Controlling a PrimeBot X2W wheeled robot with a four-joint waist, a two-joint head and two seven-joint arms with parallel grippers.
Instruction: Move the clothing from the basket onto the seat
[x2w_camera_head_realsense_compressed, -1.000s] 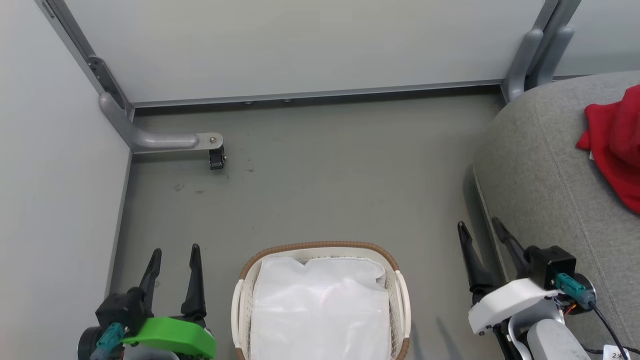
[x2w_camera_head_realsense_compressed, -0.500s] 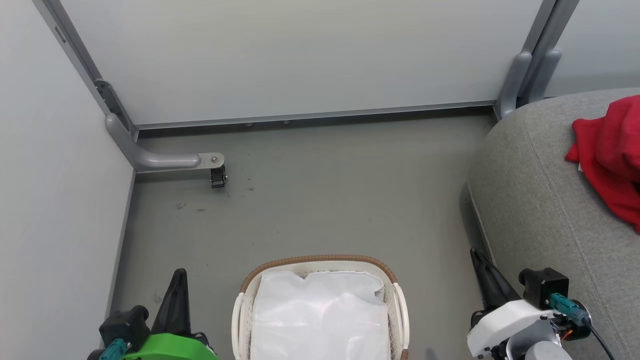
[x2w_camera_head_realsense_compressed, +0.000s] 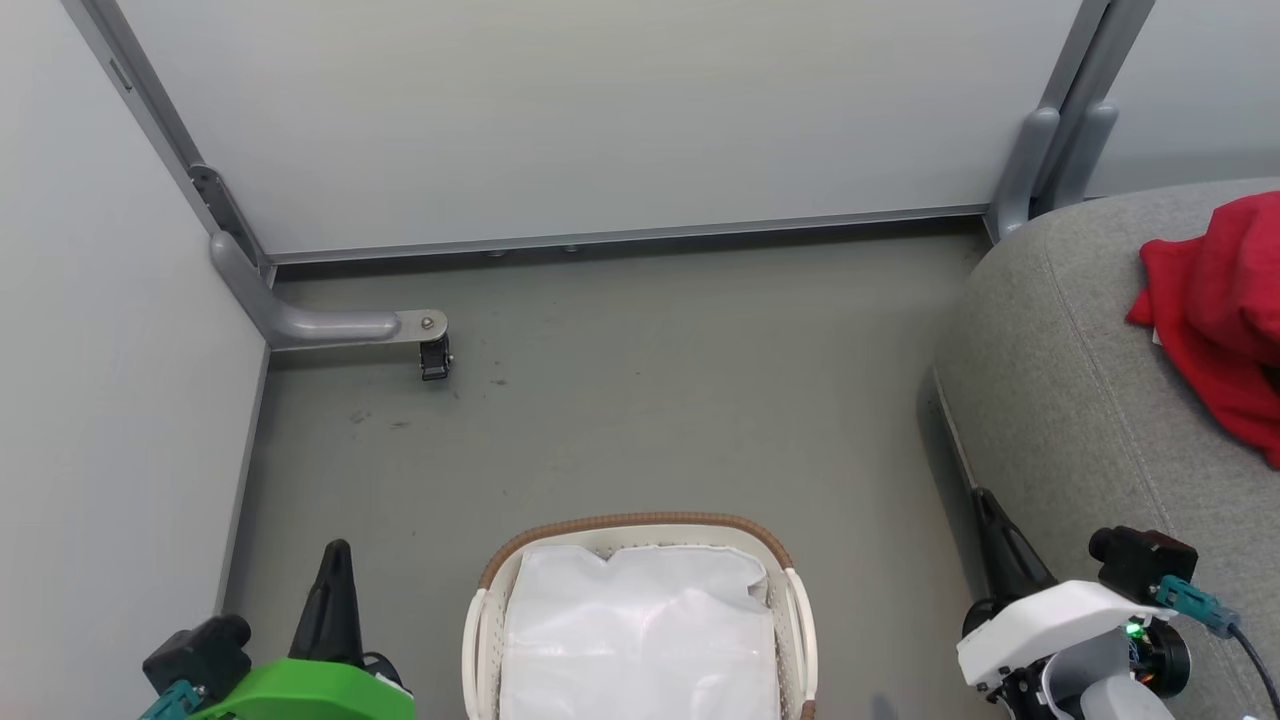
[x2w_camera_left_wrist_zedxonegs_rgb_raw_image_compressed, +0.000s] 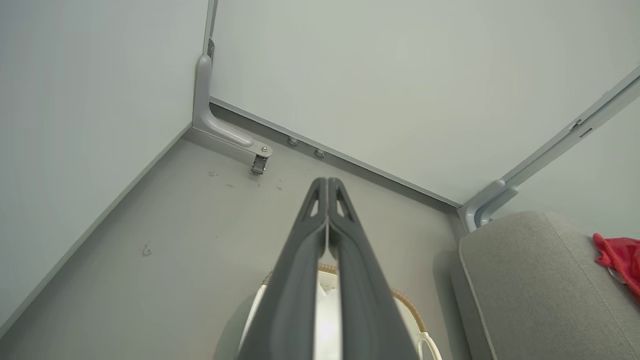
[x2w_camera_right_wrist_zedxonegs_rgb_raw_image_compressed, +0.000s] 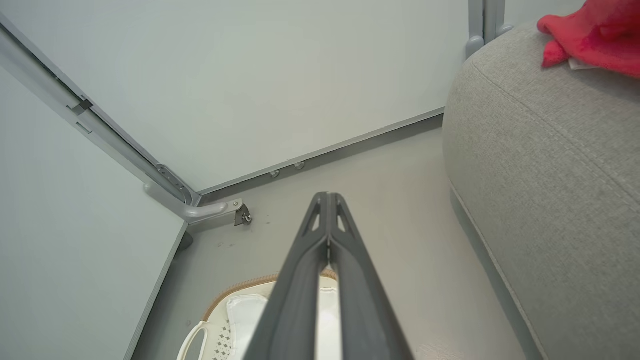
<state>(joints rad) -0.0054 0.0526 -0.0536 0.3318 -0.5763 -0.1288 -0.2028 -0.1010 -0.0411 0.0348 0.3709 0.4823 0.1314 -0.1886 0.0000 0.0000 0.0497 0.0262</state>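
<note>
The robot's left hand (x2w_camera_head_realsense_compressed: 335, 552) and right hand (x2w_camera_head_realsense_compressed: 987, 500) were both closed on nothing, each pair of dark fingers pressed flat together. They sat low on either side of the basket (x2w_camera_head_realsense_compressed: 640, 522), which stood on the grey floor (x2w_camera_head_realsense_compressed: 650, 400) between them. Inside the basket's brown woven rim lay the white cloth liner (x2w_camera_head_realsense_compressed: 640, 630). The clothing (x2w_camera_head_realsense_compressed: 1215, 320), a bright red heap, lay on top of the seat (x2w_camera_head_realsense_compressed: 1080, 400) at the far right, well apart from both hands. It was ahead of and to the right of the right hand, with a broad stretch of grey cushion between them. It was farther again from the left hand, beyond the basket and the open floor. The right hand hung just beside the seat's rounded front edge, over the strip of floor between basket and seat. In the right wrist view its shut fingers pointed toward the middle of the pale wall's bottom edge, and the red fabric showed at upper right. A grey bracket (x2w_camera_head_realsense_compressed: 340, 325) with a small black caster stood in the far left corner.
</note>
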